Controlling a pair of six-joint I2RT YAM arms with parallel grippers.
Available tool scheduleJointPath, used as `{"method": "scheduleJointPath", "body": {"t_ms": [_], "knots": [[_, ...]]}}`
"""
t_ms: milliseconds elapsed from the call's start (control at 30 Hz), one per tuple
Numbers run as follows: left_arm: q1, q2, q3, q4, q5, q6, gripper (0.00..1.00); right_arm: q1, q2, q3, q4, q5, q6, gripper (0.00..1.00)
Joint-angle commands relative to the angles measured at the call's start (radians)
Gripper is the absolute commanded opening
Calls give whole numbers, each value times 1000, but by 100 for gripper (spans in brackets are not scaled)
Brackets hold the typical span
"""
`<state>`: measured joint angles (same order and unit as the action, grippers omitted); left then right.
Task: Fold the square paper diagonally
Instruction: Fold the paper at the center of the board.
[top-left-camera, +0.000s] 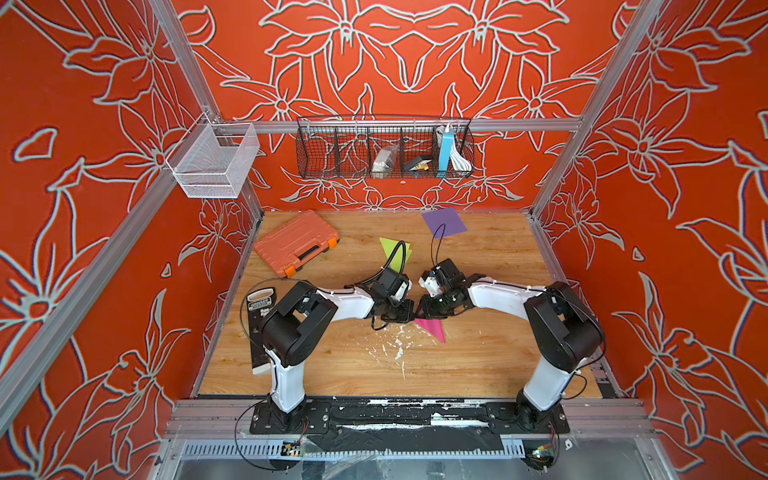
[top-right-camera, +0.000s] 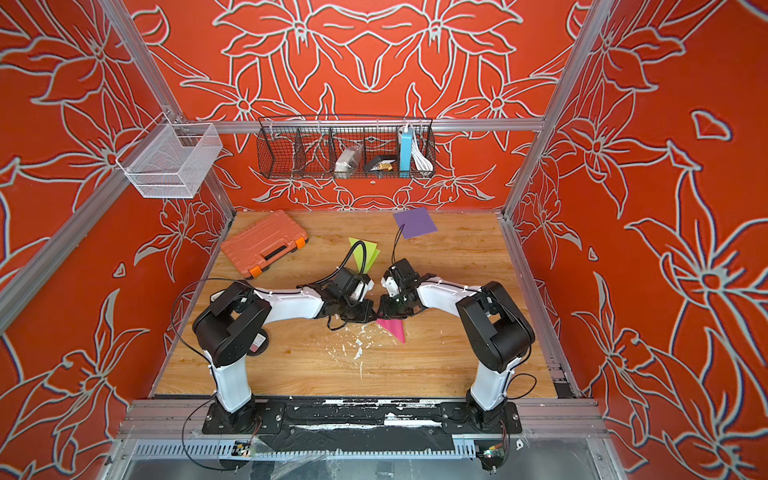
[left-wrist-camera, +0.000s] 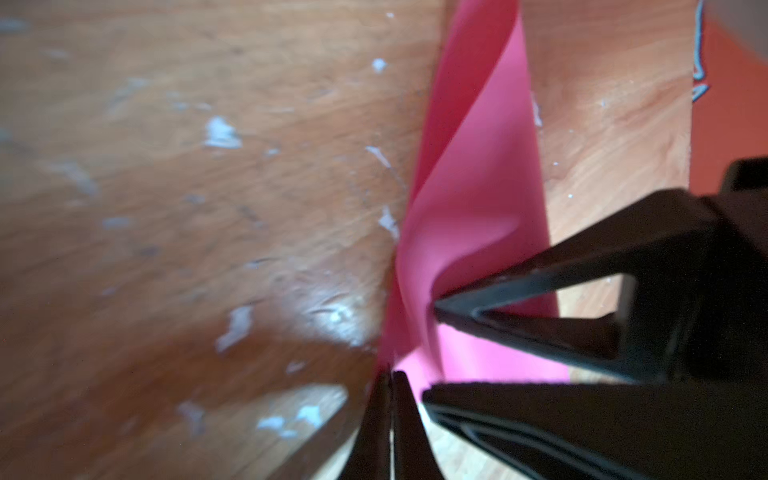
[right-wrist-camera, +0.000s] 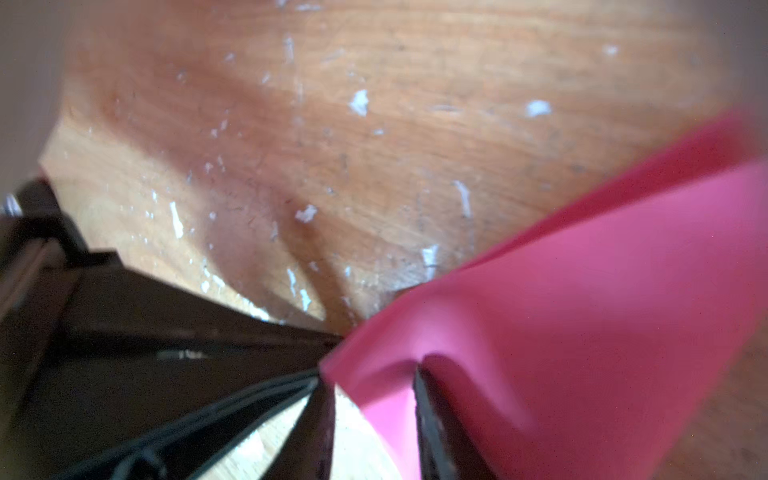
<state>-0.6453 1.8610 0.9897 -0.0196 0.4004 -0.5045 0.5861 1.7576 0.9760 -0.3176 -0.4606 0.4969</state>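
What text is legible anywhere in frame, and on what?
"GREEKER" (likely; blurred): white print on the black tool at the left edge of the table; the line under it is too blurred to read.
Orange case, pink paper, contents of the wire basket: no legible text.
Wrist views: none.

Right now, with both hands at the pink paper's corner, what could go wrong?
The right hand stands open around the pink paper, so only the shut left hand seems to pinch the corner; the layers may slip out of line.
The fold is bowed, not creased; pressing now could set a crooked crease.
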Motion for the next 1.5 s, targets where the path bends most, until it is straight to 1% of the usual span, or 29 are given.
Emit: {"method": "scheduleJointPath", "body": {"t_ms": [0,100,200,300,333,367,433,533,667,767,933,1167,1467], "knots": [[18,-56,-27,-45,-84,6,6,10,36,-20,-28,63,2,42],[28,-74,-39,-52,-119,1,5,11,36,-19,-31,61,2,46],[32,-74,-41,-49,-118,4,5,13,36,-19,-35,62,2,46],[33,-74,-45,-21,-88,6,5,13,40,-16,-39,67,3,36],[33,-75,-47,-13,-80,9,5,14,41,-16,-41,69,3,33],[33,-78,-47,-6,-74,12,6,14,42,-15,-43,72,3,26],[32,-83,-51,12,-59,14,6,15,43,-14,-47,78,3,19],[27,-92,-53,39,-32,20,9,15,48,-13,-49,76,3,13],[12,-113,-57,73,-14,8,9,17,52,-17,-54,88,7,0],[5,-117,-55,88,-4,-9,11,19,53,-21,-55,100,12,0],[-13,-85,-22,91,8,-23,12,20,49,-26,-57,106,13,0],[-19,-25,10,56,1,-20,8,20,42,-30,-55,106,19,0],[-19,20,18,34,-2,-9,7,20,41,-33,-52,106,26,0]]}}
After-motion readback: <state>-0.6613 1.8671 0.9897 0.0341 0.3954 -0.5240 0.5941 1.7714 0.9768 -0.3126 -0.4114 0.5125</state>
